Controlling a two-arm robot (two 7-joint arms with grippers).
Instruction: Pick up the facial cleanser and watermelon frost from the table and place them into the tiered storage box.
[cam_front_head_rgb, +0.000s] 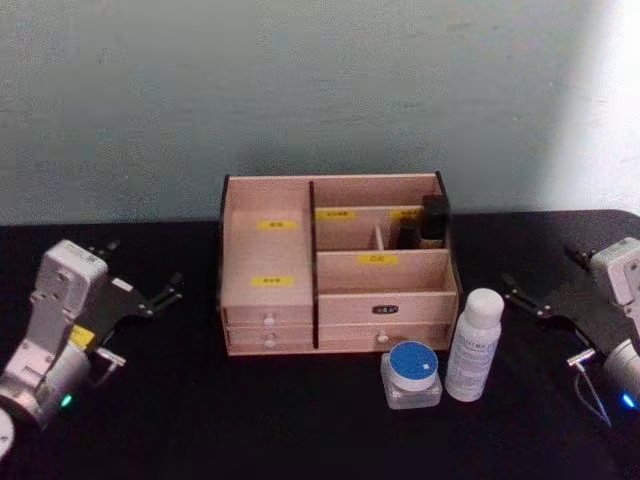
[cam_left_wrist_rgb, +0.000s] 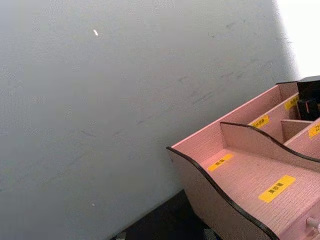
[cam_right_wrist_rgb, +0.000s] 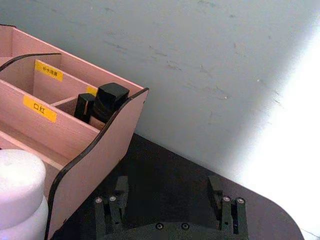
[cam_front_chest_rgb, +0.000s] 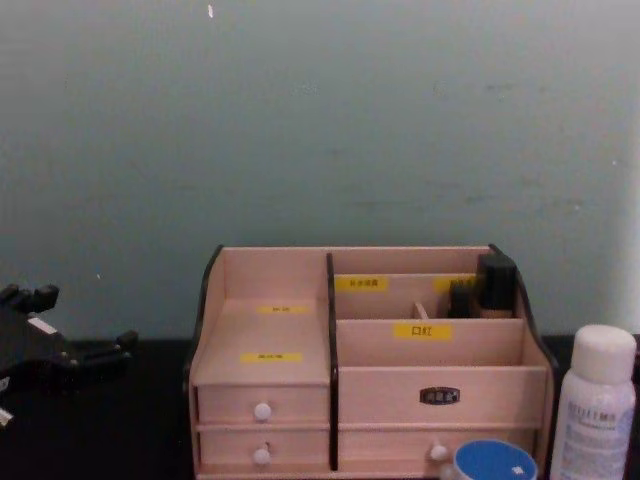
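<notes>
Nearest us, toward the front edge of the black worktop (cam_front_head_rgb: 300, 430) and right of its middle, stand a short clear round jar with a blue lid (cam_front_head_rgb: 411, 372) and, just beside it on the right, a tall white plastic bottle with a white cap (cam_front_head_rgb: 473, 345). We take these for the two things to pack, though we cannot read which is which. Neither is lifted, so the first pick is not yet begun. The right claw (cam_front_head_rgb: 542, 272) hovers by the worktop's right edge, spread wide and holding nothing. The left claw (cam_front_head_rgb: 145, 262) sits by the left edge, equally wide and bare. The right one is closer, and we judge it should come at the bottle from the right, sparing the jar. Just behind both stands the light wooden tiered storage box (cam_front_head_rgb: 268, 300), whose drawer fronts crowd the reach. Black containers (cam_front_head_rgb: 433, 220) fill its far right compartment; the others look free.
</notes>
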